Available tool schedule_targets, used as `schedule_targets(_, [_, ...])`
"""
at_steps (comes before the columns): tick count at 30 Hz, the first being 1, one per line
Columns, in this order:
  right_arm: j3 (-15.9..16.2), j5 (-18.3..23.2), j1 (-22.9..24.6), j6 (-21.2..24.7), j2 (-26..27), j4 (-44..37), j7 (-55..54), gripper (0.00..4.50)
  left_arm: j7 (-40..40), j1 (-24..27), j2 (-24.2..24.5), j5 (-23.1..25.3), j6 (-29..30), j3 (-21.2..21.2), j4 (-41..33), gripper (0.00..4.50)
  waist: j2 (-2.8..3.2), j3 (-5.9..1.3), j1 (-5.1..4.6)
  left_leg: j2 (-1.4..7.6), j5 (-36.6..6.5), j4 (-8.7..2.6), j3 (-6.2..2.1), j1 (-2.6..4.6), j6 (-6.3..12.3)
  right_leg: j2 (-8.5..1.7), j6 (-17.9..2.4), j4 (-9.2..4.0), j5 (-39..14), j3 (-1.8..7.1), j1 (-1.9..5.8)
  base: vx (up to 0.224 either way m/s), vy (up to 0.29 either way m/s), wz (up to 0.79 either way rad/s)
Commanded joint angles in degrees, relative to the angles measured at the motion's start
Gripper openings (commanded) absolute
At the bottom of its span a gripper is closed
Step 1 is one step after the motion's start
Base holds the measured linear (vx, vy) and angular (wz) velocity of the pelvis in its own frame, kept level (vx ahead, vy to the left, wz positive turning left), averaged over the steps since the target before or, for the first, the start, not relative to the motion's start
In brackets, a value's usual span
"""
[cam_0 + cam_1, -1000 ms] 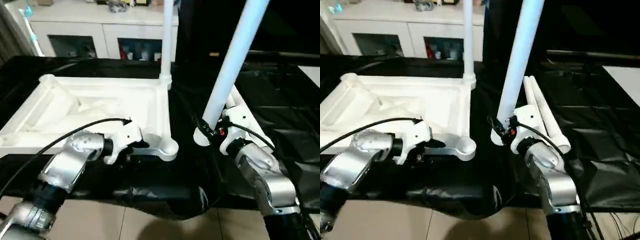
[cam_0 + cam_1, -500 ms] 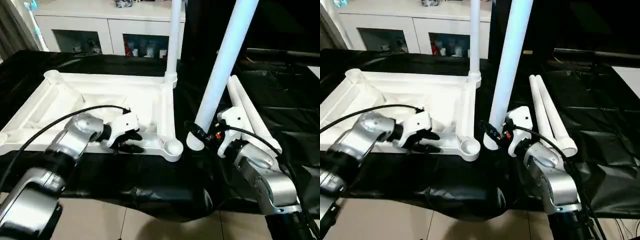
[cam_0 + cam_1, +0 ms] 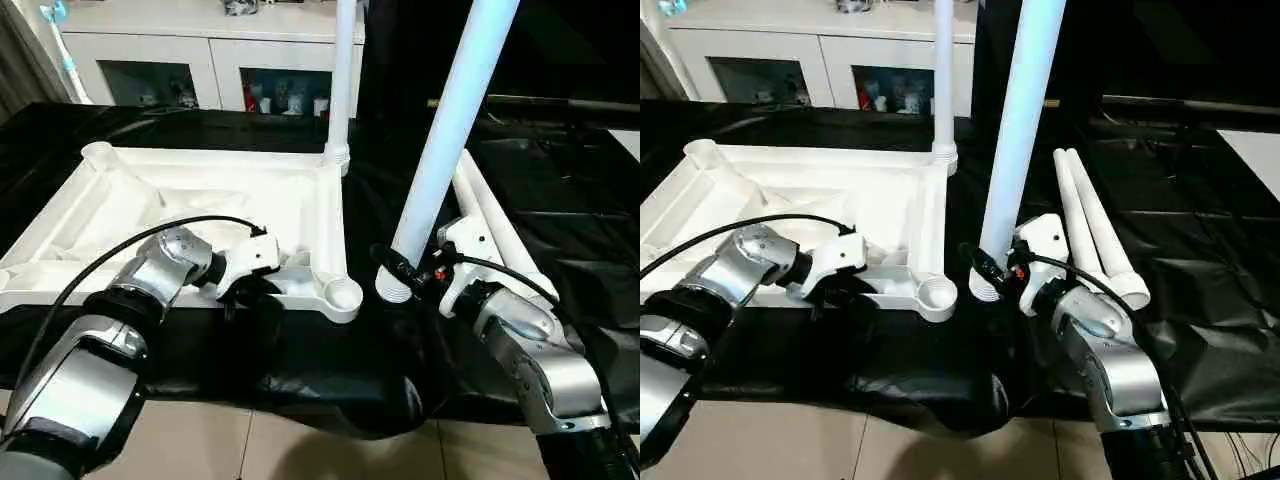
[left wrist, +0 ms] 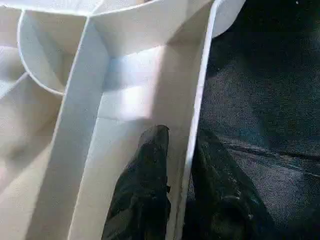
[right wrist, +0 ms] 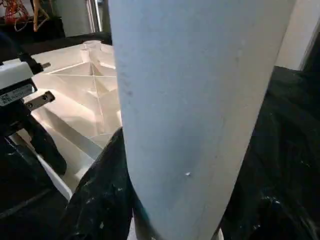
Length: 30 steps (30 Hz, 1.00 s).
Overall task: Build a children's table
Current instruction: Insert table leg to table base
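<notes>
The white tabletop (image 3: 180, 205) lies ribbed side up on the black cover. One leg (image 3: 343, 80) stands in its far right corner socket. My left gripper (image 3: 250, 292) sits at the near rim, beside the near right corner socket (image 3: 345, 295). In the left wrist view its fingers (image 4: 150, 190) straddle the rim wall (image 4: 197, 100) and press on it. My right gripper (image 3: 402, 272) is shut on a second leg (image 3: 450, 130), held upright and leaning slightly, its lower end just right of that socket. Black fingers (image 5: 95, 200) flank this leg (image 5: 190, 100) in the right wrist view. Two more legs (image 3: 490, 215) lie on the cover to the right.
A white cabinet with glass doors (image 3: 200, 60) stands behind the table. The black cover (image 3: 330, 370) hangs in folds over the near edge, with tiled floor (image 3: 280, 445) below. A black cable (image 3: 130, 250) loops over my left forearm.
My left gripper has come down onto the near rim and its fingers have closed on the wall. The right gripper keeps the upright leg beside the near right socket.
</notes>
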Motion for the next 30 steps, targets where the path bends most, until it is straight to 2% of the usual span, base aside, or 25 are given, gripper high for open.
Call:
schedule_targets(1, [-0.18, 0.12, 0.11, 0.54, -0.25, -1.76, 0.1, 1.86, -0.29, -1.86, 0.24, 0.5, -0.9, 0.27, 0.56, 0.58, 0.13, -3.43, 0.21, 0.75, -1.84, -4.23, 0.56, -0.15, 0.51, -3.4, -14.81, -3.79, 9.71, 1.97, 3.87, 0.0, 0.0, 0.0])
schedule_targets(3, [-0.21, 0.16, -0.1, 0.58, -0.15, -1.58, 0.02, 1.86, -0.56, -2.29, 0.35, 0.91, -1.85, 0.34, 1.93, 0.59, -0.06, -3.37, 0.27, 0.78, -2.0, -4.3, 0.59, -0.15, 0.57, -3.46, -14.84, -3.84, 9.02, 2.03, 3.85, 0.0, 0.0, 0.0])
schedule_targets(6, [-0.34, 0.58, -0.48, 0.91, 0.11, -1.19, -0.07, 1.86, -0.2, -2.48, 0.38, 0.72, -2.72, 1.12, 2.68, 0.21, -0.12, -3.32, 0.28, 0.87, -2.22, -4.39, 0.57, -0.16, 0.58, -3.57, -14.8, -3.87, 8.48, 2.03, 3.86, 0.0, 0.0, 0.0])
schedule_targets(7, [-0.45, 0.86, -0.8, 1.12, 0.21, -0.76, -0.01, 1.86, -0.21, -2.4, 0.26, -0.27, -2.78, 2.24, 2.6, 0.2, -0.5, -3.3, 0.25, 0.87, -2.08, -4.41, 0.63, -0.2, 0.76, -3.56, -14.71, -3.91, 8.37, 2.04, 3.88, 0.0, 0.0, 0.0])
schedule_targets(9, [-0.55, 1.08, -0.95, 1.28, 0.27, -0.5, 0.07, 1.86, -0.31, -2.38, 0.13, -0.83, -2.7, 2.85, 2.6, 0.2, -0.34, -3.33, 0.22, 0.87, -1.46, -4.42, 0.61, -0.3, 0.83, -3.61, -14.71, -3.82, 8.72, 2.05, 3.97, 0.0, 0.0, 0.0])
schedule_targets(13, [-0.83, 1.46, -1.36, 1.47, 0.46, 0.03, 0.12, 1.86, -1.12, -1.69, 0.14, -1.31, -2.7, 3.18, 1.97, 0.11, -0.5, -3.45, -0.03, 0.73, 0.74, -4.26, 0.68, -0.31, 1.53, -3.52, -15.12, -3.58, 12.91, 2.03, 4.08, 0.0, 0.0, 0.0])
schedule_targets(16, [-2.87, 4.21, -2.94, 2.84, 2.06, 1.03, -0.51, 1.86, -1.57, 0.84, -1.4, -4.19, -2.31, 5.1, -1.12, 0.04, -0.45, -3.5, -0.11, 0.73, 1.13, -4.24, 0.79, -0.26, 2.15, -3.57, -16.05, -3.47, 14.46, 2.07, 4.1, 0.0, 0.0, 0.0])
schedule_targets(17, [-3.19, 4.81, -3.62, 3.25, 2.31, 1.57, -0.37, 1.86, -1.42, 2.0, -1.95, -4.95, -1.9, 5.41, -2.79, 0.04, -0.27, -3.55, -0.04, 0.89, 1.12, -4.28, 0.77, -0.14, 2.26, -3.63, -16.44, -3.41, 14.72, 2.04, 4.01, 0.0, 0.0, 0.0])
schedule_targets(20, [-2.7, 5.11, -5.19, 3.52, 2.46, 3.39, 0.86, 1.86, -0.53, 5.05, -3.2, -5.61, -1.53, 5.34, -6.46, 0.0, -0.13, -3.65, 0.07, 1.18, 2.24, -4.18, 0.92, -0.06, 2.97, -3.51, -17.43, -3.12, 17.07, 1.93, 3.9, 0.0, 0.0, 0.0])
schedule_targets(21, [-2.42, 5.02, -5.71, 3.57, 2.57, 4.06, 1.2, 1.86, -0.25, 6.0, -3.7, -5.98, -1.44, 5.53, -7.47, 0.0, -0.36, -3.54, 0.08, 1.08, 1.74, -4.18, 1.1, -0.08, 3.3, -3.43, -17.41, -3.27, 16.84, 1.93, 3.85, 0.0, 0.0, 0.0])
schedule_targets(23, [-1.87, 4.68, -6.69, 3.5, 2.84, 5.41, 1.62, 1.86, 0.93, 7.32, -4.8, -6.56, -1.24, 6.21, -8.4, 0.0, -0.29, -3.58, 0.29, 1.0, 1.58, -4.13, 1.17, -0.14, 3.52, -3.53, -17.29, -3.3, 16.05, 2.01, 3.91, 0.0, 0.0, 0.0])
schedule_targets(24, [-1.43, 4.43, -7.09, 3.49, 2.83, 6.01, 1.97, 1.86, 1.28, 7.81, -5.09, -6.43, -1.27, 6.13, -8.61, 0.0, -0.68, -3.59, 0.35, 1.05, 1.46, -4.19, 1.24, -0.06, 3.57, -3.51, -17.15, -3.35, 15.17, 1.98, 3.85, 0.0, 0.0, 0.0])
schedule_targets(25, [-0.88, 4.11, -7.48, 3.51, 2.79, 6.55, 2.37, 1.86, 1.69, 8.27, -5.36, -6.18, -1.47, 5.96, -8.63, 0.0, -0.68, -3.46, 0.37, 1.09, 1.28, -4.24, 1.27, -0.07, 3.56, -3.5, -16.85, -3.46, 14.17, 1.96, 3.78, 0.0, 0.0, 0.0])
schedule_targets(26, [-0.31, 3.86, -7.87, 3.97, 2.69, 7.03, 2.85, 1.86, 2.02, 8.69, -5.6, -5.79, -1.52, 5.83, -8.65, 0.0, -0.96, -3.41, 0.35, 1.11, 1.04, -4.3, 1.31, -0.1, 3.57, -3.54, -16.48, -3.56, 13.15, 1.96, 3.79, 0.0, 0.0, 0.0])
schedule_targets(27, [-0.3, 3.86, -7.88, 3.98, 2.68, 7.04, 2.87, 1.86, 2.03, 8.7, -5.61, -5.78, -1.52, 5.83, -8.65, 0.0, -0.8, -3.41, 0.38, 1.12, 0.89, -4.32, 1.26, -0.1, 3.47, -3.6, -16.37, -3.51, 12.52, 1.95, 3.79, 0.0, 0.0, 0.0])
schedule_targets(30, [1.26, 3.46, -8.85, 5.84, 2.08, 8.23, 4.32, 1.86, 2.96, 9.92, -5.81, -5.02, -0.65, 5.84, -10.1, 0.0, -1.08, -3.21, 0.28, 1.23, -0.47, -4.5, 1.3, -0.07, 3.22, -3.71, -15.57, -3.83, 8.87, 1.99, 3.65, 0.0, 0.0, 0.0])
